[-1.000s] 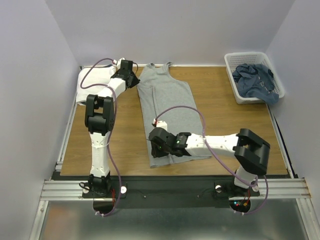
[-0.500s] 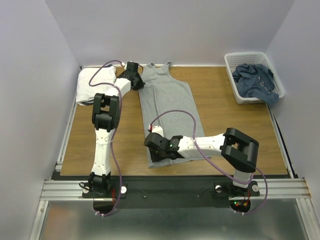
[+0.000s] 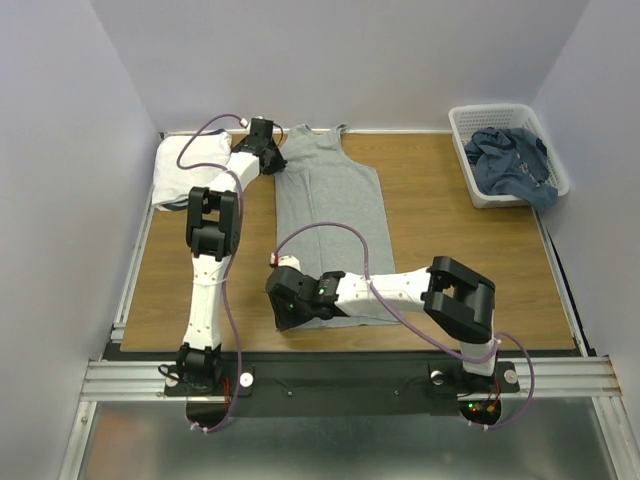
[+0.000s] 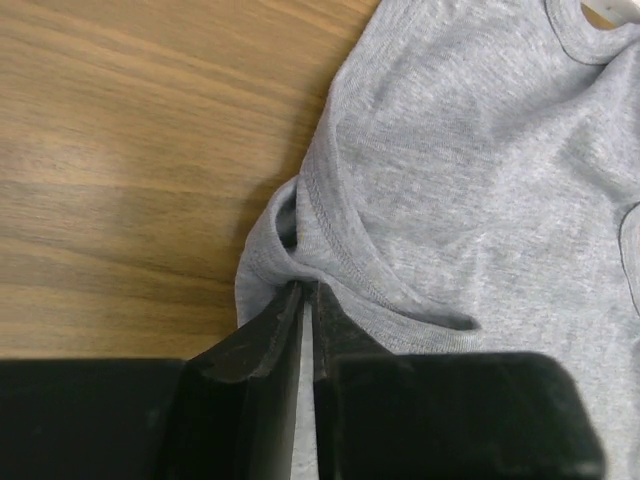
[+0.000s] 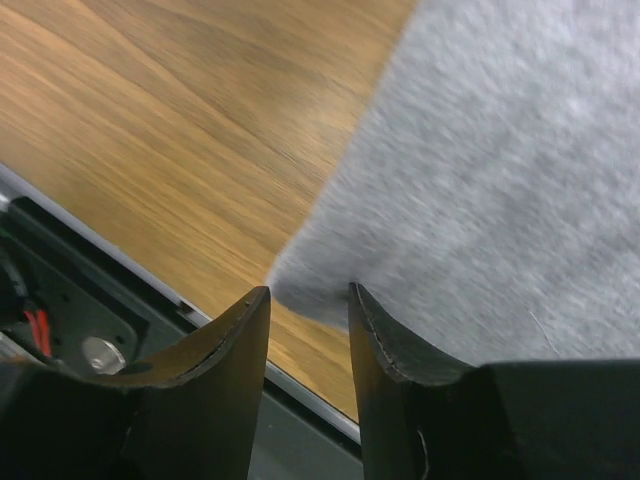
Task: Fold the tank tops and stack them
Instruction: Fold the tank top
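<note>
Soft, even overhead light; right wrist view slightly blurred.

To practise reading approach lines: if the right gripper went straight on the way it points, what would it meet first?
Probably the grey tank top: its corner lies in the mouth of the open right gripper, the table beneath.

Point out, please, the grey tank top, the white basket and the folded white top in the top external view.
grey tank top (image 3: 335,200): top external view, middle of its body.
white basket (image 3: 464,155): top external view, its left wall.
folded white top (image 3: 170,178): top external view, its bare left part.
</note>
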`<action>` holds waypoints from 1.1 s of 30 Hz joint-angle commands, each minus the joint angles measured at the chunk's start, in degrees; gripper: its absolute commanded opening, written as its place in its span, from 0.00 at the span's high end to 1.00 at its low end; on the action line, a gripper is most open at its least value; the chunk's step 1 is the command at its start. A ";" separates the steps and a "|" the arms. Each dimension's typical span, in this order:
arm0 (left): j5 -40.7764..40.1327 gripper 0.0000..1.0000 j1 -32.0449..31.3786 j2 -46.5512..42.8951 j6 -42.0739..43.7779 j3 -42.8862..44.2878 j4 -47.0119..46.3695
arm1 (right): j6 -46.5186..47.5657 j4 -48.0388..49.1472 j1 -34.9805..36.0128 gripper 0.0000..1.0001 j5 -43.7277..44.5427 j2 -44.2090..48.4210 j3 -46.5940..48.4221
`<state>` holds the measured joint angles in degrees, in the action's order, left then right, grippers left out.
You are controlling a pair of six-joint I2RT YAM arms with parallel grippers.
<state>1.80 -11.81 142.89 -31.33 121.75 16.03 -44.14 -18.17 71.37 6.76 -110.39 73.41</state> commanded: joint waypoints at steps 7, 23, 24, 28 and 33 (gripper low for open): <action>5.14 0.54 0.83 -11.29 3.47 -1.34 -10.05 | 3.08 -0.02 -12.12 0.52 2.55 13.25 0.34; -6.81 0.48 -11.29 -42.32 -4.87 -38.75 -15.59 | 19.61 -0.02 -59.92 0.51 -18.53 -2.35 21.14; -6.55 0.48 -12.26 -44.00 -5.49 -41.92 -16.29 | 19.88 -0.11 -60.82 0.51 -19.76 -4.64 23.43; -5.41 0.48 -19.01 -52.78 -7.51 -54.59 -20.78 | 23.39 -0.02 -62.50 0.50 -22.75 -17.28 35.89; -3.04 0.48 -25.88 -57.10 -7.51 -63.82 -20.78 | 24.37 -0.02 -62.50 0.48 -25.84 -25.48 43.48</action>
<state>-1.69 -34.54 91.68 -37.95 60.95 -1.63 -22.68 -18.98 7.92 -14.37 -133.64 110.98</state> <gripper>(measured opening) 0.523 0.511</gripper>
